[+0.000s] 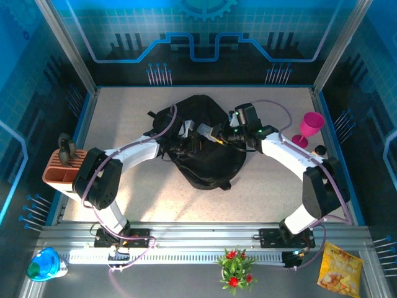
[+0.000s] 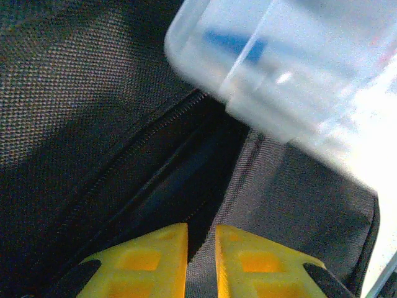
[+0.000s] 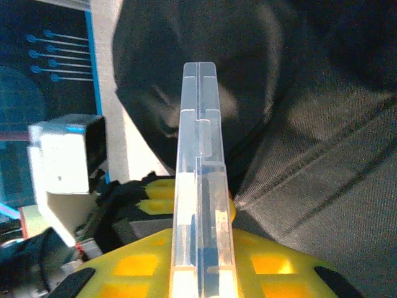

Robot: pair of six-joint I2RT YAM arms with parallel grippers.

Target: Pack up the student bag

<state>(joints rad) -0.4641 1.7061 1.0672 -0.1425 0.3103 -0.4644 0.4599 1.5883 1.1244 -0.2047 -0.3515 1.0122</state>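
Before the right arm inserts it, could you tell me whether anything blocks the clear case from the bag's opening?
Nothing visible does. The clear case, held by the right gripper, hangs by the open zip of the student bag, whose edge the left gripper pinches.

Top view: a fixed camera above and behind the arm bases. It looks down and forward over the whole counter [image 1: 124, 112], with the student bag [image 1: 208, 155] near the middle of the frame, far from the lens.
Left wrist view: it looks along the yellow left fingers [image 2: 149, 261] at the bottom edge. It is very near the student bag, near enough to see weave and zip, and a blurred clear case [image 2: 291, 68] is above.
Right wrist view: it looks along the right fingers [image 3: 279, 270] and the clear case's thin edge, across the student bag toward the blue wall beyond it.
Shared: all three views see the student bag and the clear case. The right wrist view also sees the left fingers beside the student bag.
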